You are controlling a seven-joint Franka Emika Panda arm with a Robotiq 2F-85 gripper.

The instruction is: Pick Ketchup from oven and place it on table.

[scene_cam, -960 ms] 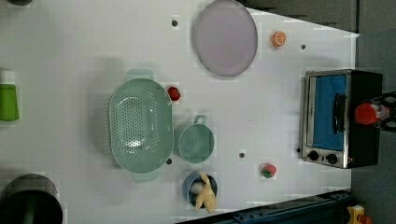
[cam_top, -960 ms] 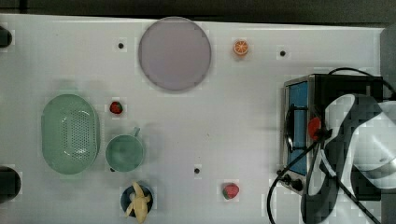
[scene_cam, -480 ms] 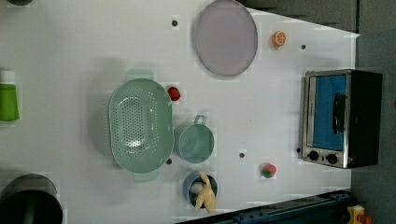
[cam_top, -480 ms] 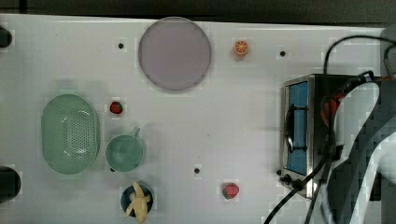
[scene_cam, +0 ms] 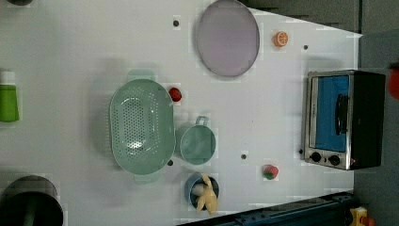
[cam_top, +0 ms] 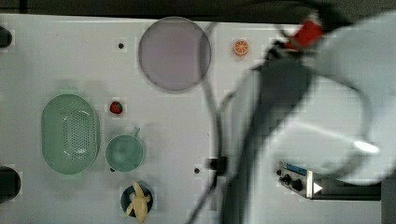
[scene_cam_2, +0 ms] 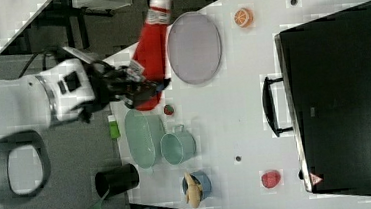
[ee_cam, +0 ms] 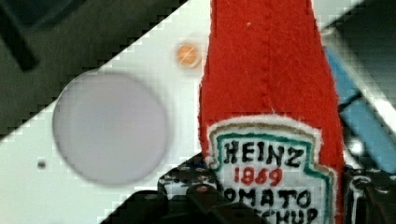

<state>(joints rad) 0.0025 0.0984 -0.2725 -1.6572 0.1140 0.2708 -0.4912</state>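
My gripper (scene_cam_2: 147, 88) is shut on the lower body of the ketchup (scene_cam_2: 151, 47), a red bottle with a white cap, and holds it up in the air. In the right view the bottle stands in front of the lilac plate's left edge, well left of the oven (scene_cam_2: 343, 97). The wrist view has the ketchup (ee_cam: 271, 93) and its white label close up, with dark fingers (ee_cam: 187, 196) at its base. In the top view the ketchup (cam_top: 308, 32) is near the top edge, above the blurred arm. The oven (scene_cam: 343, 120) has its blue door closed on the table (scene_cam: 70, 56).
On the table lie a lilac plate (scene_cam: 228, 37), an orange slice (scene_cam: 281, 38), a green colander (scene_cam: 139, 125), a teal cup (scene_cam: 197, 143), a strawberry (scene_cam: 175, 94), a second strawberry (scene_cam: 269, 172) and a banana in a blue bowl (scene_cam: 204, 193). A green bottle (scene_cam: 8, 96) stands at the left view's left edge.
The arm has lifted the ketchup away from the oven and carried it towards the top view's top edge. The arm now looms much larger in the top view.
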